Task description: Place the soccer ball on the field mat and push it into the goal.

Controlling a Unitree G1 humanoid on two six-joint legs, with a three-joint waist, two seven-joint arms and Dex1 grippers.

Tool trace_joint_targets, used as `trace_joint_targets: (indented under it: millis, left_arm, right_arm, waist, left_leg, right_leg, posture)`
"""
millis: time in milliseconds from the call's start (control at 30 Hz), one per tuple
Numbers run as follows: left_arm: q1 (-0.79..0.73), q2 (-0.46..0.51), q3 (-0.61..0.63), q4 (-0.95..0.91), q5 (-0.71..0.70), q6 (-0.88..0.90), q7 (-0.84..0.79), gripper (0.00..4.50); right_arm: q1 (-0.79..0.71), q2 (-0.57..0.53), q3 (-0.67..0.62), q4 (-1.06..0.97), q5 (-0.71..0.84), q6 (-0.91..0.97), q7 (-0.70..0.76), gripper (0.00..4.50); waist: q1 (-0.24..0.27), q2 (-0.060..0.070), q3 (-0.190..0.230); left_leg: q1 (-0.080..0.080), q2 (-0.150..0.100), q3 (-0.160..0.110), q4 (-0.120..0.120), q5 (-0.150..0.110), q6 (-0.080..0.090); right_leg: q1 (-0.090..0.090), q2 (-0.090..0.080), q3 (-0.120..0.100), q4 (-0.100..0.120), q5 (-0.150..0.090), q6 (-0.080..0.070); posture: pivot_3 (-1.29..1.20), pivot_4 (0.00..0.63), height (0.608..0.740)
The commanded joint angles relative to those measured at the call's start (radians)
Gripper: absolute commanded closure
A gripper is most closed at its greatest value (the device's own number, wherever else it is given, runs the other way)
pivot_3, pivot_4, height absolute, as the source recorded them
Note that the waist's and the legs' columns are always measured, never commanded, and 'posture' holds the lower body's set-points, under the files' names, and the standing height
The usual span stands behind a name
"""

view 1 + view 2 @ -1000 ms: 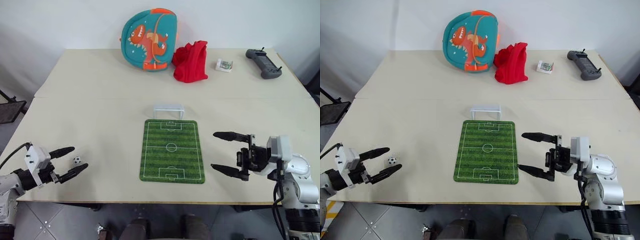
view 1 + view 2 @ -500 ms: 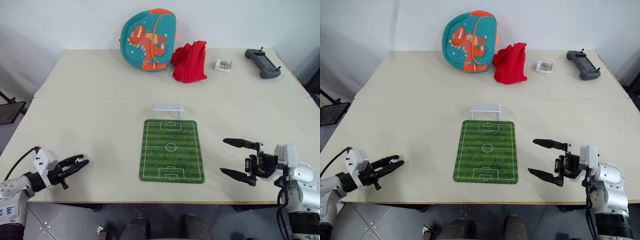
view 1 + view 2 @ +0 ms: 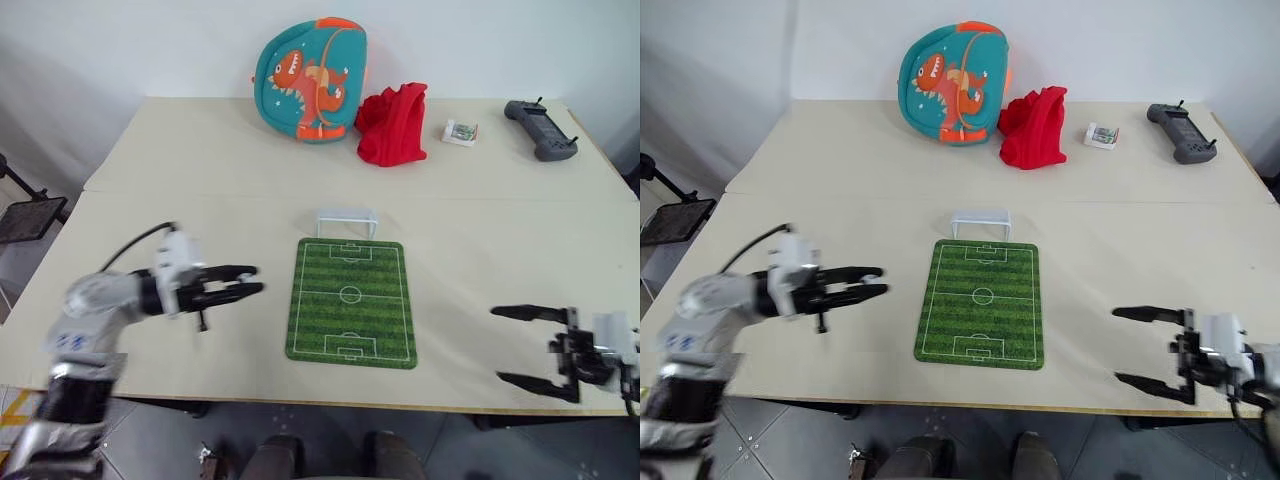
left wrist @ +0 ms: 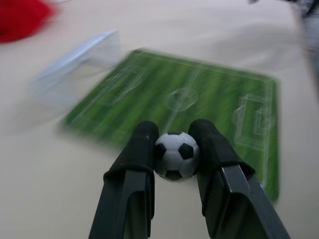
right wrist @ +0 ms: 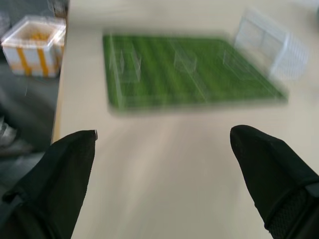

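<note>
The tiny black-and-white soccer ball (image 4: 175, 154) is pinched between the two black fingers of my left gripper (image 3: 247, 281), which is raised above the table just left of the field mat (image 3: 351, 301). The green mat lies flat in the table's middle, with the small white goal (image 3: 347, 221) standing at its far end. My right gripper (image 3: 522, 345) hovers open near the table's front right edge, to the right of the mat, with nothing between its fingers.
Along the table's far side sit a teal dinosaur backpack (image 3: 312, 78), a red cloth (image 3: 393, 124), a small white box (image 3: 460, 132) and a grey controller (image 3: 541, 128). A white bin (image 5: 33, 43) stands on the floor beyond the table edge.
My left gripper closed on the ball, lifted it and swung right toward the mat. My right gripper drew back to the right and toward the front edge. The camera also shifted slightly.
</note>
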Motion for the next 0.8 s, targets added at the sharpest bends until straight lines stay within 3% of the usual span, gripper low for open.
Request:
trace_joint_targets:
  millis: [33,167,333,500,767,800]
  left_arm:
    - [-0.016,-0.097,-0.153,-0.031,0.081,0.062,0.074,3.62]
    - [0.011,-0.142,-0.262,-0.017,0.190,0.012,0.111,3.62]
    - [0.021,-0.158,-0.314,0.004,0.284,-0.053,0.146,3.62]
    - [0.037,-0.161,-0.325,-0.004,0.300,-0.069,0.134,3.62]
    - [0.061,-0.166,-0.317,-0.026,0.301,-0.062,0.133,3.62]
    - [0.063,-0.167,-0.318,-0.030,0.297,-0.059,0.128,3.27]
  right_arm:
    - [0.034,-0.053,0.079,0.079,0.051,-0.171,0.060,0.00]
    - [0.065,-0.052,0.096,0.100,0.112,-0.219,0.060,0.00]
    - [0.103,-0.040,0.083,0.066,0.149,-0.230,0.060,0.00]
    - [0.101,-0.019,-0.007,-0.242,0.093,-0.046,-0.012,0.00]
    - [0.118,0.060,-0.105,-0.375,-0.004,0.107,-0.054,0.00]
    - [0.115,0.068,-0.114,-0.382,-0.012,0.120,-0.054,0.00]
  waist:
    - [-0.011,0.000,0.000]
    - [-0.034,-0.002,0.001]
    - [-0.016,-0.002,0.001]
    - [-0.002,0.000,0.000]
    - [0.021,0.001,0.000]
    - [0.022,0.001,0.000]
  left_leg:
    - [0.000,0.000,0.002,0.000,0.000,0.001]
    - [0.002,0.006,0.006,-0.001,-0.001,0.000]
    - [0.001,0.007,0.006,0.004,-0.001,0.000]
    - [0.000,0.007,0.006,0.007,-0.002,0.000]
    - [-0.002,0.008,0.003,0.009,-0.004,0.000]
    - [-0.002,0.007,0.004,0.009,-0.004,0.000]
  right_leg:
    - [0.000,0.000,0.002,0.000,0.000,0.001]
    - [-0.002,0.007,0.005,-0.001,0.001,0.001]
    - [-0.001,0.009,0.008,-0.001,0.001,-0.001]
    - [-0.001,0.008,0.010,-0.002,0.002,-0.001]
    - [-0.001,0.008,0.009,-0.002,0.002,-0.001]
    - [-0.001,0.008,0.008,-0.002,0.002,-0.001]
  posture:
    - [0.00,0.150,0.740]
    - [0.00,0.150,0.740]
    - [0.00,0.150,0.740]
    - [0.00,0.150,0.740]
    - [0.00,0.150,0.740]
    - [0.00,0.150,0.740]
